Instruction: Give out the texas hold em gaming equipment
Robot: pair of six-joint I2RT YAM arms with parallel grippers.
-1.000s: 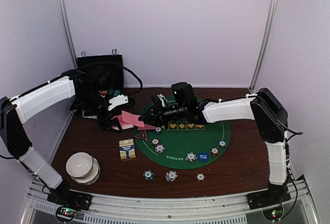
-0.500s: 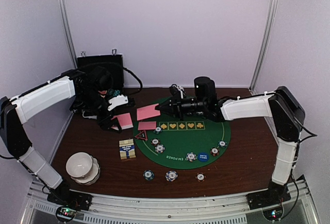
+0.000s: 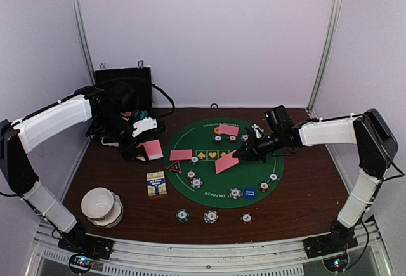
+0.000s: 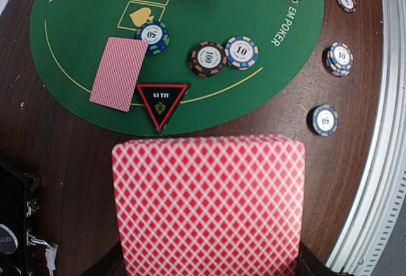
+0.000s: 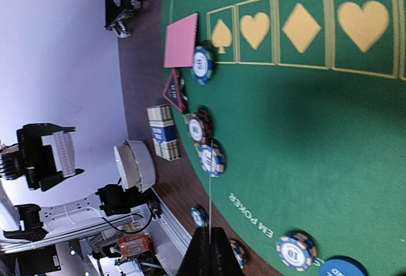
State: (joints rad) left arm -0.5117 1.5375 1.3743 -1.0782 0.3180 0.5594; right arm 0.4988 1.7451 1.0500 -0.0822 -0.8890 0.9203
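Top external view: the table [image 3: 304, 193] carries a round green mat [image 3: 219, 177] at its centre. A black case [image 3: 124, 78] stands at the back left corner. A stack of white bowls [image 3: 100, 205] sits near the front left corner.

The left gripper [image 3: 136, 152] hangs over the left part of the table, just off the mat's left edge. Its jaws are clamped on a stack of cards [image 3: 152, 149], pink backs up. In the left wrist view this stack fills the lower frame.

A small box [image 3: 157, 183] lies on the table between the bowls and the mat. A flat card [image 3: 181, 155] lies at the mat's left edge, with the triangle marker [image 3: 174, 166] just beside its front corner and two chips [image 3: 193, 179] near that. Three loose chips [image 3: 210, 216] lie on bare table along the front edge.

The right gripper [image 3: 241, 155] is over the mat's centre, its jaws pinching a held card [image 3: 226, 162], which is tilted. In the right wrist view the fingers [image 5: 198, 260] press together on that card's edge.

A back card [image 3: 227, 129] lies near the mat's back edge. A blue button [image 3: 249, 193] lies near the mat's front edge.
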